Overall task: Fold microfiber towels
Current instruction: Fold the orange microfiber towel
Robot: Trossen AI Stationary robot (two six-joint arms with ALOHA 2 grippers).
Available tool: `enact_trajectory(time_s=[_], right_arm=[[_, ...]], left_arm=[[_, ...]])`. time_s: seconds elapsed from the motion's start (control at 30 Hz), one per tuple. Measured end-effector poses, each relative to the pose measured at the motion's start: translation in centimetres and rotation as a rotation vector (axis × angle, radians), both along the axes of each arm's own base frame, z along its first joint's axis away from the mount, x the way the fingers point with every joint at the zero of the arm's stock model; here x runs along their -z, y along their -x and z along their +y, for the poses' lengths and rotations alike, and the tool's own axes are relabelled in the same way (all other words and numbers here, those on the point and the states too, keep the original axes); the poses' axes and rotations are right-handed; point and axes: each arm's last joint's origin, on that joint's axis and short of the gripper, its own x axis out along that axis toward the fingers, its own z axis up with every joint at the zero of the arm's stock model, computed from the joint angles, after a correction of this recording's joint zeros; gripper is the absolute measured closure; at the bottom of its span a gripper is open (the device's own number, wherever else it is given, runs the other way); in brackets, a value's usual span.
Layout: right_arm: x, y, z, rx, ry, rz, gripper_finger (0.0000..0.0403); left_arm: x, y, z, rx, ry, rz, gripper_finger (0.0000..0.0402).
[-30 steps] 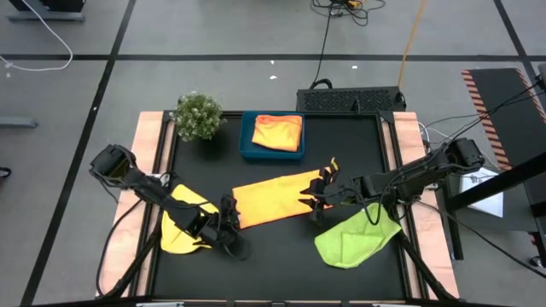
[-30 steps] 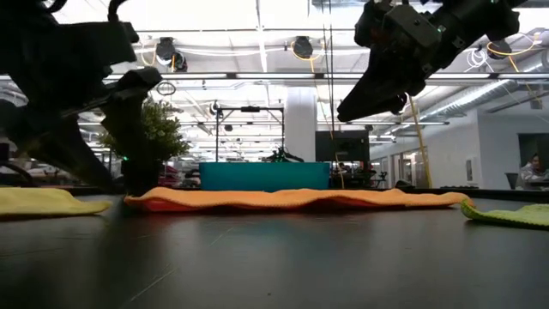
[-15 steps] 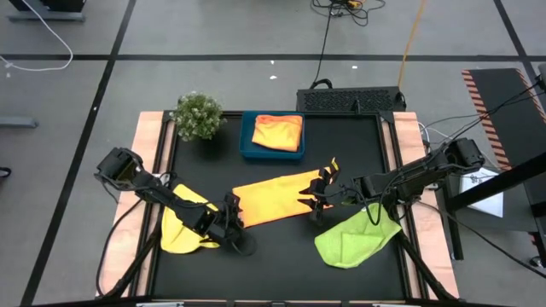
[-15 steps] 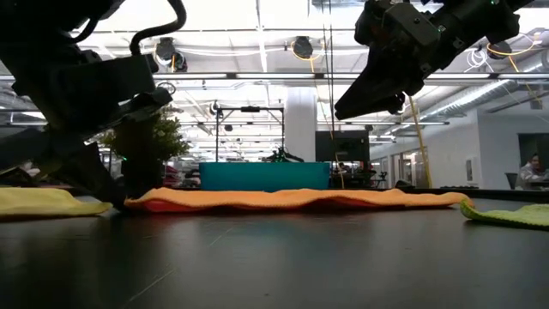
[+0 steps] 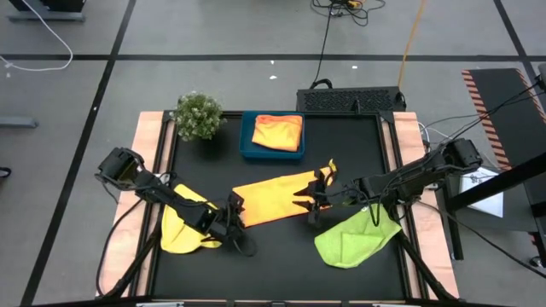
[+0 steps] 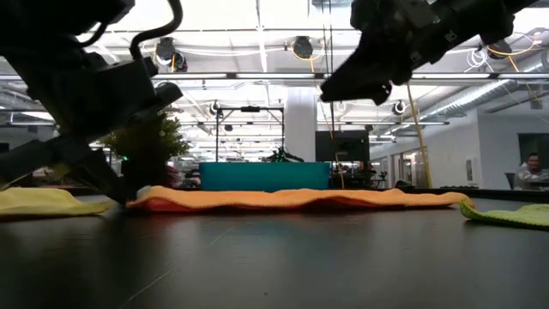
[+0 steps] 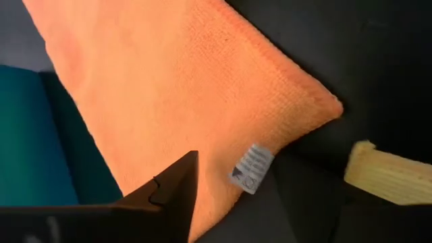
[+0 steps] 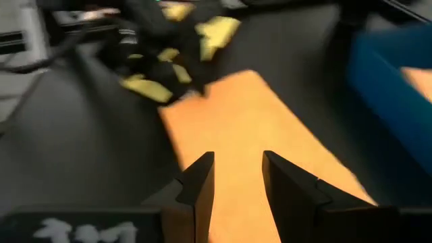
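Observation:
An orange towel (image 5: 277, 196) lies folded in a long strip at mid-table; the middle of its left end bears a small grey label (image 7: 251, 169). My left gripper (image 5: 232, 213) stands open at the strip's left end, one finger (image 6: 116, 190) slanting down to table height. My right gripper (image 5: 311, 198) hovers open above the strip's right end, well clear of it (image 6: 330, 90), with nothing between its fingers (image 8: 237, 158). A yellow towel (image 5: 181, 228) lies crumpled at the left and a lime green one (image 5: 354, 239) at the near right. My left gripper's lower finger (image 6: 116, 190) reaches down beside the orange towel's left end (image 6: 141, 199); whether it touches the cloth or the table, I cannot tell.
At the far side, a blue tray (image 5: 247, 141) holds a folded orange-yellow towel (image 5: 279, 130). Left of it is a small green plant (image 5: 198, 115). Wooden rails (image 5: 152, 170) border the black tabletop on both sides. Bare black surface lies along the near edge.
My left gripper has sunk and moved toward the orange towel's left end, rolling as it went. My right gripper has stayed above the towel's right end and tipped its fingers a little more level. The towels have not moved.

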Motion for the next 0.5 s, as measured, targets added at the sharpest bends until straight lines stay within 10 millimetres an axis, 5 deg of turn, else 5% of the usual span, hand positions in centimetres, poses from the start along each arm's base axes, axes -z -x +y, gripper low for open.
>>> enact_trajectory(time_s=[0.4, 0.5], right_arm=[[4.9, -2.8, 2.5, -0.112, 0.040, -0.042, 0.0287], [5.7, -3.4, 2.7, -0.144, 0.039, -0.082, 0.0287]], left_arm=[[0.2, -0.8, 1.6, -0.066, 0.095, 0.010, 0.0386], [0.1, -1.0, 1.8, -0.091, 0.128, -0.001, 0.0391]])
